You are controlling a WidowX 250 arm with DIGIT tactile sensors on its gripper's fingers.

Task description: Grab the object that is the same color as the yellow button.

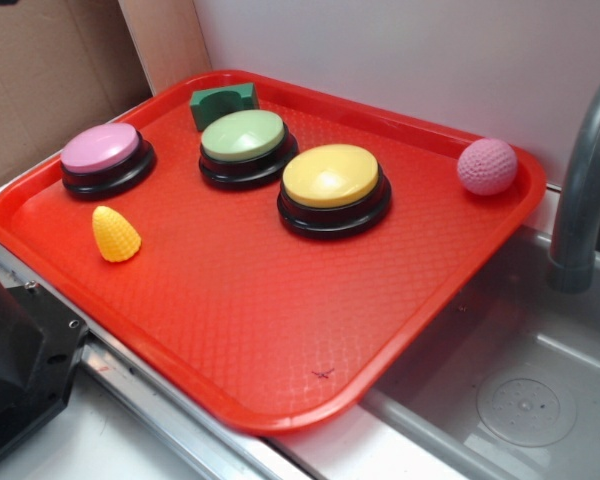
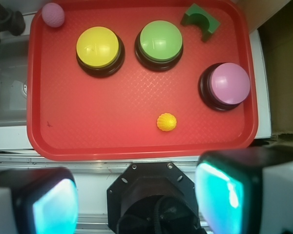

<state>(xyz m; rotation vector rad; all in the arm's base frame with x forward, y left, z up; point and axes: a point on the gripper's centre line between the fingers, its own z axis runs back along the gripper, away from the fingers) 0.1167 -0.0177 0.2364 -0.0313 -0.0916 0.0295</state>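
Here, tray (image 1: 230, 330): red, carrying everything, so each piece sits in easy reach from above
Yellow button (image 1: 332, 177): largest dome on a black base, mid-tray toward the far side; it only sets the colour to match
Corn toy (image 1: 115, 234): small bumpy yellow cone, alone near the tray's near-left edge, close to the pink button (image 1: 102, 149) but not touching
Others: green button (image 1: 243, 136), green block (image 1: 221, 103), pink ball (image 1: 487, 166), all well apart from the toy
Hand (image 2: 136, 197): released, fingers spread wide, high above the near edge, grasping nothing
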